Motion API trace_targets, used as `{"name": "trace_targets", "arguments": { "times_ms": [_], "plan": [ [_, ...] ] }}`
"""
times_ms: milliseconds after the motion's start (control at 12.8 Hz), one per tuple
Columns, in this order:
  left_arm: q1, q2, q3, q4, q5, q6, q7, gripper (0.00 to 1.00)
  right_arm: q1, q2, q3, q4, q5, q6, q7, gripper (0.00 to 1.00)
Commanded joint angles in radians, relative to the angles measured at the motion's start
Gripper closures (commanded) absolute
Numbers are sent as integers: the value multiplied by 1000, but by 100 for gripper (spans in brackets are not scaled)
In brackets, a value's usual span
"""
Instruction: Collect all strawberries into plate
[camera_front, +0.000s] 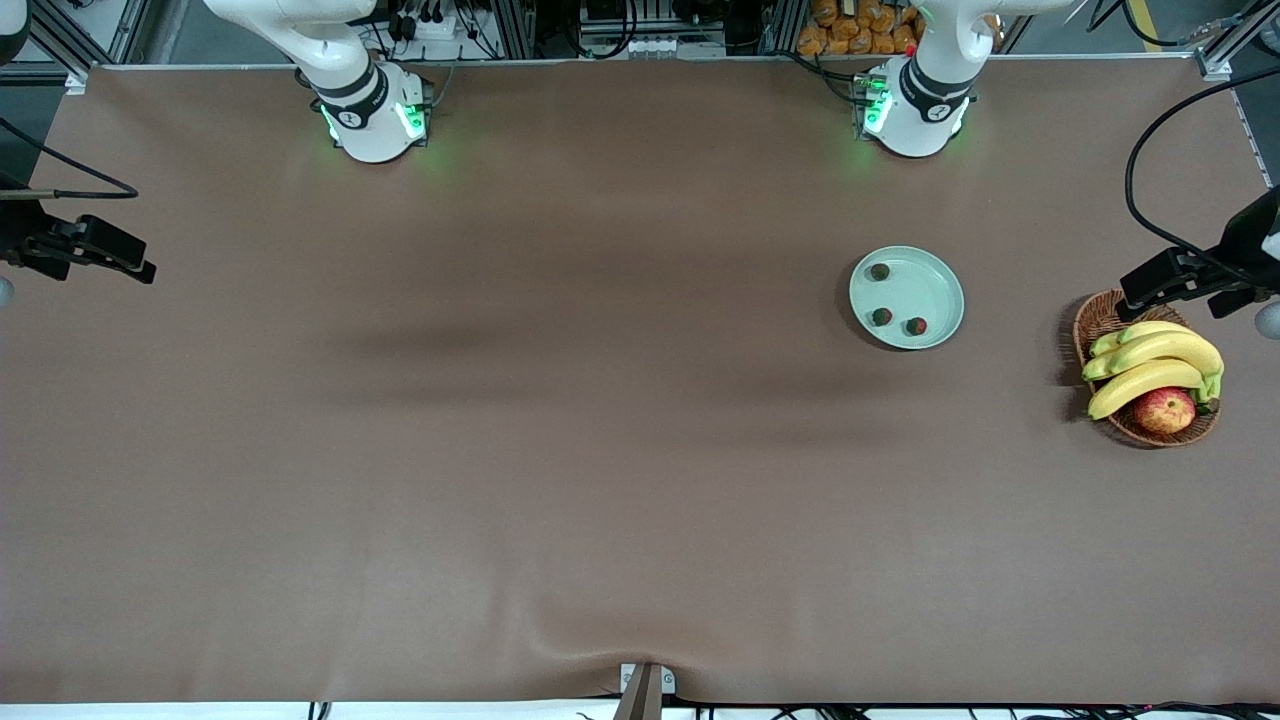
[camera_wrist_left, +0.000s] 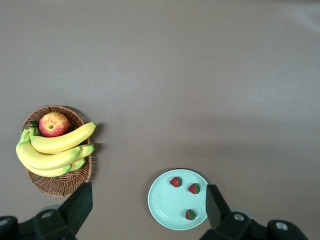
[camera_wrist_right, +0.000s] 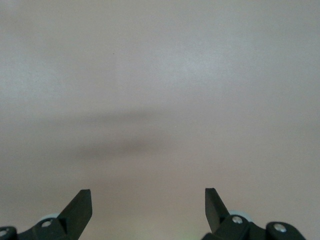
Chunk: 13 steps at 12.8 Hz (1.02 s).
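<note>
A pale mint-green plate (camera_front: 928, 288) (camera_wrist_left: 167, 202) lies on the brown table toward the left arm's end. Three small red strawberries with green tops sit in it, apart from each other: one (camera_front: 879, 271) (camera_wrist_left: 190, 214), a second (camera_front: 882, 316) (camera_wrist_left: 194, 188) and a third (camera_front: 916, 326) (camera_wrist_left: 175, 181). My left gripper (camera_front: 1165, 278) (camera_wrist_left: 149, 189) hangs high, open and holding nothing, over the table edge next to the basket. My right gripper (camera_front: 100, 252) (camera_wrist_right: 147, 192) hangs open and holding nothing over bare table at the right arm's end.
A brown wicker basket (camera_front: 1095, 318) (camera_wrist_left: 62, 184) stands at the left arm's end, nearer the front camera than the plate. It holds a bunch of bananas (camera_front: 1150, 362) (camera_wrist_left: 52, 150) and a red-yellow apple (camera_front: 1164, 409) (camera_wrist_left: 54, 124). Brown cloth covers the table.
</note>
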Motion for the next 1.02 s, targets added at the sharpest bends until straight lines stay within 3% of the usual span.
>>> {"name": "trace_targets", "arguments": {
  "times_ms": [0,941],
  "plan": [
    [-8,-65,1,-63,-23,11,5,0,1,1,3,-1,-8,1,-2,0],
    [-3,-67,1,-88,-28,52,16,0,4,1,3,-4,-8,3,0,0]
  ]
}}
